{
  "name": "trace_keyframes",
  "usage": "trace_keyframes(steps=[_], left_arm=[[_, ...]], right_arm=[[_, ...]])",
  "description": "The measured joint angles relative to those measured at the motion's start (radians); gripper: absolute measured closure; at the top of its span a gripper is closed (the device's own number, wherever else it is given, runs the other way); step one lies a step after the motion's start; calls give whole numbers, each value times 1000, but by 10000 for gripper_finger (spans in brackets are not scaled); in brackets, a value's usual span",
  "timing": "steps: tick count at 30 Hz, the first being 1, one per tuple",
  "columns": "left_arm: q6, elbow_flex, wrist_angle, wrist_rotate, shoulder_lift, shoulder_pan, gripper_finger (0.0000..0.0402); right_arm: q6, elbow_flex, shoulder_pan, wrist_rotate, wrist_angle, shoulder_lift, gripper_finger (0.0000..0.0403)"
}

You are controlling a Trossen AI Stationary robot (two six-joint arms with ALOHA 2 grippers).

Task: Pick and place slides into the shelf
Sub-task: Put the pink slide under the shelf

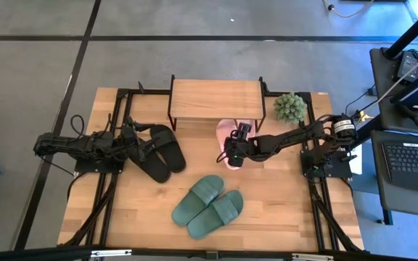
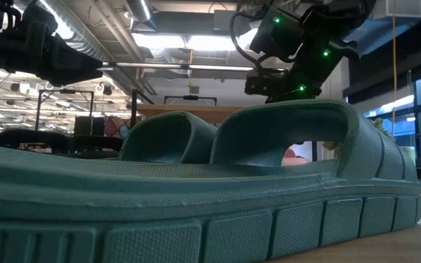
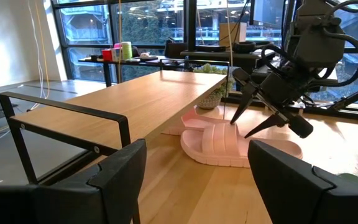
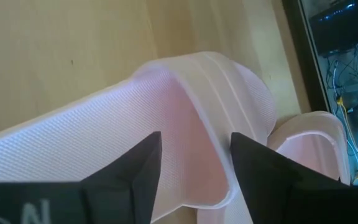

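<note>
On the wooden worktop the low wood-topped shelf is sheltering one pink rubber slide – green pair and black pair are waiting – while right gripper fingers are straddling, spread, the second pink slide.

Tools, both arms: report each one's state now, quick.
Left tool: open, holding nothing, by the black slides.
Right tool: open, fingers straddling a pink slide's strap, not gripping.

Shelf standing at the tabletop's rear centre; one slide pair lying partly beneath it, another pair lying left, a third lying in front; potted plant sitting right.
</note>
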Motion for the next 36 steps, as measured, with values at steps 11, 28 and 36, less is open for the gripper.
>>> trace_keyframes(steps=[11,28,36], left_arm=[[0,0,0,0,0,0,128],[0,0,0,0,0,0,128],[0,0,0,0,0,0,128]], right_arm=[[-5,0,0,-6,-14,0,209],[-84,28,2,-21,-38,0,91],[6,166,27,-21,-277,0,92]])
